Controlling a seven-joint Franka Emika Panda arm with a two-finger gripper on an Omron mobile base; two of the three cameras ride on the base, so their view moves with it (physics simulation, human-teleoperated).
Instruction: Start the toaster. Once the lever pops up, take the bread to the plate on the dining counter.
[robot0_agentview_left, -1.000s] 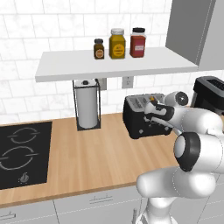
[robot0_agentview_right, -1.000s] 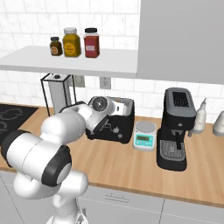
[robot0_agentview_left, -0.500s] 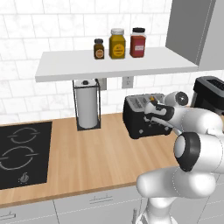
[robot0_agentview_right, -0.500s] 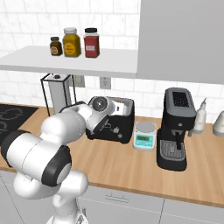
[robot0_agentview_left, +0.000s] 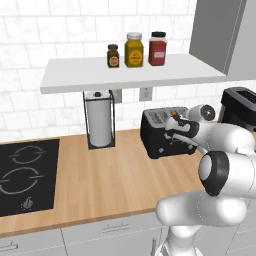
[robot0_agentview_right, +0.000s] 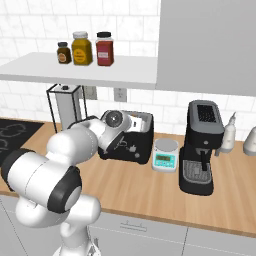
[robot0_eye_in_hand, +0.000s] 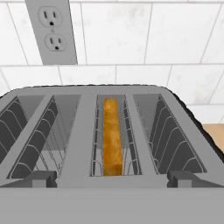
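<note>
The wooden tabletop (robot0_agentview_left: 115, 185) ran along the tiled wall, with a black cooktop (robot0_agentview_left: 25, 175) set into its left end. Above it a white shelf (robot0_agentview_left: 130, 75) carried three jars (robot0_agentview_left: 134, 50). Toward the right end stood a tall black coffee machine (robot0_agentview_right: 202, 145), and a small kitchen scale (robot0_agentview_right: 165, 155) sat between it and the toaster. A paper towel holder (robot0_agentview_left: 100, 120) stood at the back edge, just left of the toaster. The toaster (robot0_agentview_left: 157, 131), black with a silvery slotted top, sat near the back edge below a wall outlet (robot0_eye_in_hand: 52, 28). The arm reached over the toaster's front, and the claw (robot0_agentview_left: 176, 126) hung close above its top with its two fingertips (robot0_eye_in_hand: 39, 178) spread wide apart, gripping nothing. In the hand view the bread (robot0_eye_in_hand: 111, 135) stood on edge down inside the middle slot, a tan-orange slice between the wire guides, the slots on either side holding only their wire racks
</note>
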